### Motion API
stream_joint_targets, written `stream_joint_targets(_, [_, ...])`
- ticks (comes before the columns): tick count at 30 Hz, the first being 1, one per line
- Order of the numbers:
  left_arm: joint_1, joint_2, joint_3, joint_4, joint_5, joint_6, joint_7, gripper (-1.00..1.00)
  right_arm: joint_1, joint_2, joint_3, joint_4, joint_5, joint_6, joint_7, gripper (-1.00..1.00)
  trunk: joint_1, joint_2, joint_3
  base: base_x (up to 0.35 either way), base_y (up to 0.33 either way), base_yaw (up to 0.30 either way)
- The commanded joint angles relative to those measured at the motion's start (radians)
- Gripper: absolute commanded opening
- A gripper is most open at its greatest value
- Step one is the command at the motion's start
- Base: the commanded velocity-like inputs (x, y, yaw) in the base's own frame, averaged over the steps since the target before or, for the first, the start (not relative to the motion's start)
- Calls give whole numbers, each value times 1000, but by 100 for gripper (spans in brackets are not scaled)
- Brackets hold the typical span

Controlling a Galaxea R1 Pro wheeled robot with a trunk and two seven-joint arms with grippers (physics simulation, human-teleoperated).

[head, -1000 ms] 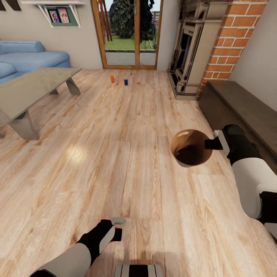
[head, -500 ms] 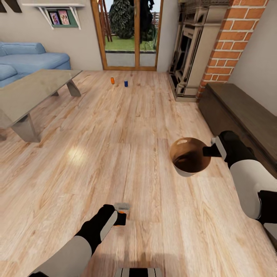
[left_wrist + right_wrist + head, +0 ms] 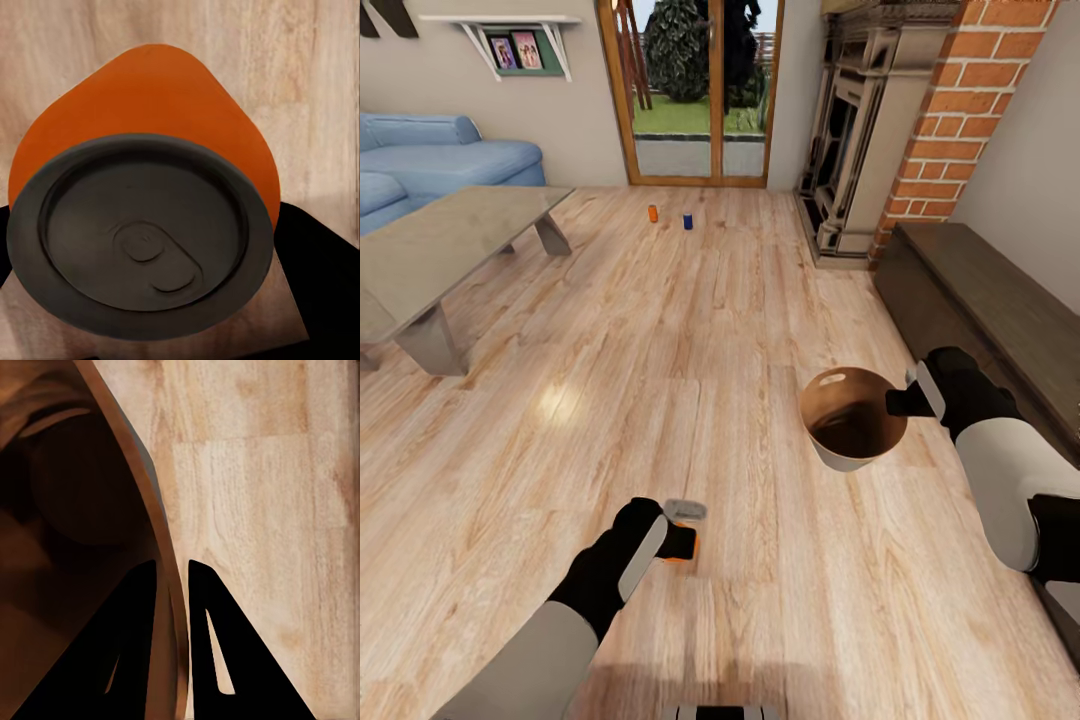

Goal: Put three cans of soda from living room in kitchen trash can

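Note:
My left gripper (image 3: 682,541) is shut on an orange soda can (image 3: 682,549) with a silver top, held low over the wood floor; the left wrist view shows the can (image 3: 150,172) close up between dark fingers. My right gripper (image 3: 895,402) is shut on the rim of the trash can (image 3: 852,415), pale outside and brown inside, held above the floor at the right. In the right wrist view both fingers (image 3: 217,660) straddle the bin's rim (image 3: 161,555). Another orange can (image 3: 652,213) and a blue can (image 3: 687,221) stand on the floor far ahead, near the glass doors.
A low grey coffee table (image 3: 440,240) and blue sofa (image 3: 440,160) are at the left. A brick fireplace (image 3: 920,120) and a dark low bench (image 3: 990,300) line the right. Wood-framed glass doors (image 3: 690,90) are straight ahead across open wood floor.
The view has tilted up slightly. My left gripper has moved up and right with the orange can. The right gripper carries the bin slightly lower in the picture.

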Motion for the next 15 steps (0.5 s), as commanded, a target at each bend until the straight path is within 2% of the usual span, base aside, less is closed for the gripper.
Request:
stream_joint_targets(1, [0,0,0,-14,0,11,0,-100,0,0,0,0,-7,0,4,-100,-4,7,3,0,0,0])
stream_joint_targets(6, [0,0,1,-114,-1,94,0,-100,12,3,7,4,-7,0,2,-100,-23,42,19,0,0,0])
stream_joint_targets(11, [0,0,2,-148,4,94,0,-100,46,18,12,12,-5,0,0,-100,-42,77,35,0,0,0])
stream_joint_targets(15, [0,0,1,-159,52,94,0,-100,74,43,13,15,-4,0,-26,-100,-58,105,47,0,0,0])
